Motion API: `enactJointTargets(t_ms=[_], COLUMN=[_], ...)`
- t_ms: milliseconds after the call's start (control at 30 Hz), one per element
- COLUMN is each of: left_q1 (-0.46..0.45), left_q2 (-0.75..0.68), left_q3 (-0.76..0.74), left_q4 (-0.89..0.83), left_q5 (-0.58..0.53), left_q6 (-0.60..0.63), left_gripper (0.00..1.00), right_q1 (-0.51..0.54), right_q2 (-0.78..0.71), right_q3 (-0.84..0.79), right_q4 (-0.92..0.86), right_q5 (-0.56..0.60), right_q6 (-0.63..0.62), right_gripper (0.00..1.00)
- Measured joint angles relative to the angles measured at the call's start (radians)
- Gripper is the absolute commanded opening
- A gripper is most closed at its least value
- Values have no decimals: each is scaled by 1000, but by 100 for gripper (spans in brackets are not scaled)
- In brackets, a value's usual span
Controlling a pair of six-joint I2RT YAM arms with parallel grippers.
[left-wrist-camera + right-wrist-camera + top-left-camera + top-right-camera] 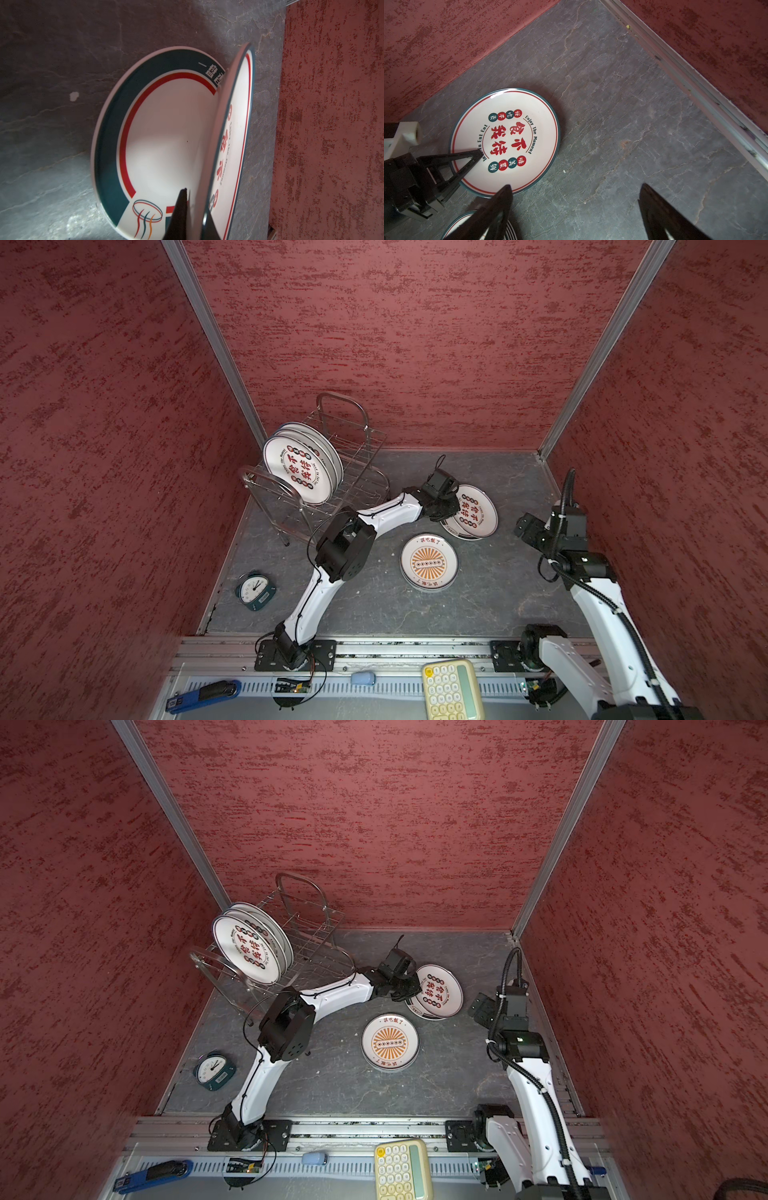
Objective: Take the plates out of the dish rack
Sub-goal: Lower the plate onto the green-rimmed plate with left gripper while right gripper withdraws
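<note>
Left pincer [195, 207]: clenched on the rim of the red-character plate [506, 141], with one finger under it and one on its face.
Held plate: lifted at the gripped edge and tilted over the teal-rimmed plate [108, 145], which lay flat on the tabletop [498, 593] right of centre. Whether its far rim had touched down was unclear from the wrist view.
Risk, release: letting go at that tilt would likely drop glazed rim onto glazed rim, which could chip it or send it sliding off the lower plate.
Risk, grip: the hold was a thin pinch on a slick, curved lip, so the plate's weight could pivot it out.
Risk, lower finger: it could get trapped between the two plates, and dragging it out would shove the pile.
Right pincer [576, 187]: spread wide, holding nothing, near the same plate. A reach inward could meet the left arm.
Sunburst plate [429, 563]: lay flat just beside the pile, not touching it.
Racked plates [299, 472]: several stood on edge in the dish rack [357, 464] at the back left, so the unloading looked partly done.
Risk, rack: the light wire frame on thin legs could shift if a plate were pulled out at an angle.
Materials: the plates were glossy white ceramic, round and shallow. The rack was shiny steel wire with arched tube handles. The tabletop was matte grey and veined like stone.
</note>
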Motion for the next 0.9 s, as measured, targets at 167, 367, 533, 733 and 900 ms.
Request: enactJointTargets(t_ms=[167, 367, 533, 733, 900], left_q1=[2, 6, 12, 19, 21], left_q2=[0, 2, 2, 13, 35], left_q3=[-2, -2, -2, 11, 38], left_q4=[-26, -48, -80, -125, -161], left_q5=[-6, -10, -24, -31, -32], left_q6=[3, 0, 2, 3, 2], left_gripper=[20, 29, 37, 40, 44], right_q1=[0, 0, 0, 0, 0], right_q2=[-6, -7, -4, 0, 0], right_q3=[0, -2, -17, -24, -33], right_q4=[0, 2, 5, 6, 14], right_q5=[-2, -12, -30, -50, -63], right_q6=[-5, -7, -7, -7, -7], right_gripper=[96, 96, 97, 99, 99])
